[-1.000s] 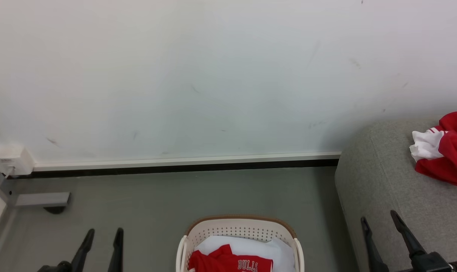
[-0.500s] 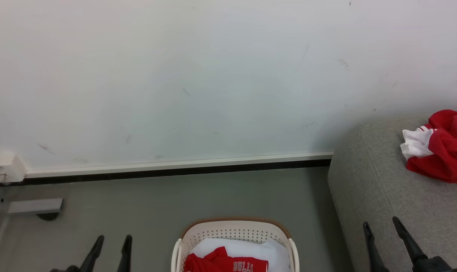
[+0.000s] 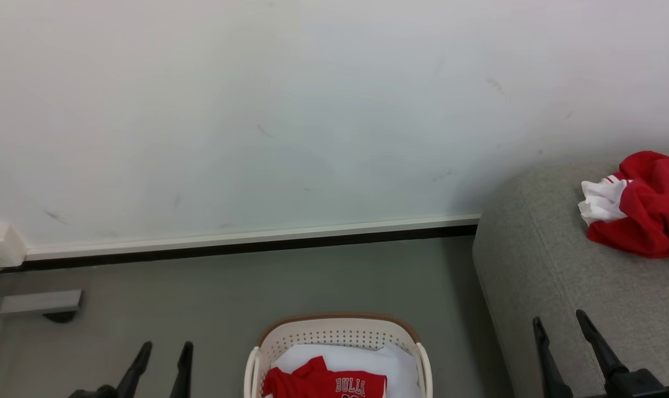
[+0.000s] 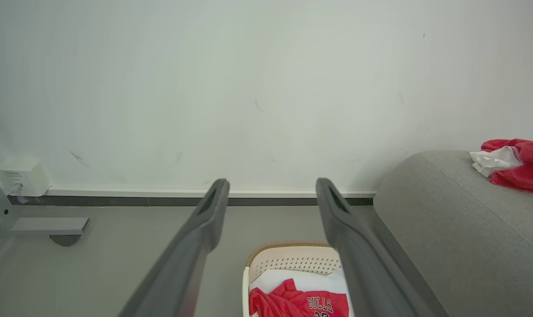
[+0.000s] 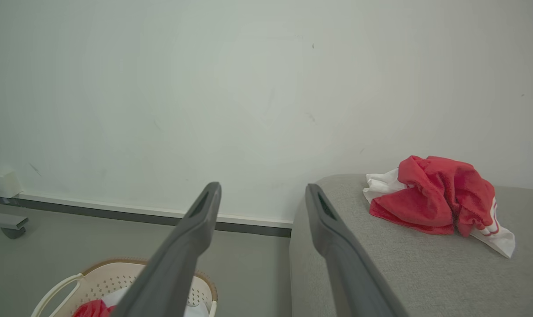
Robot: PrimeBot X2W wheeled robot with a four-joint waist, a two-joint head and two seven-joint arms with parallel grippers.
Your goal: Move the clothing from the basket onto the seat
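The left end effector (image 3: 166, 347) over the floor (image 3: 229, 287) and the right end effector (image 3: 558, 319) over the grey sofa (image 3: 533, 265) are both spread wide and empty. Between them, a red BULLS jersey (image 3: 334, 382) lies on a white sheet (image 3: 392, 359) in the laundry basket (image 3: 334, 335). Farther back, a crumpled red-and-white garment (image 3: 644, 215) rests on the sofa.

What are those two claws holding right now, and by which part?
Nothing. Both the left gripper and right gripper are open and empty.
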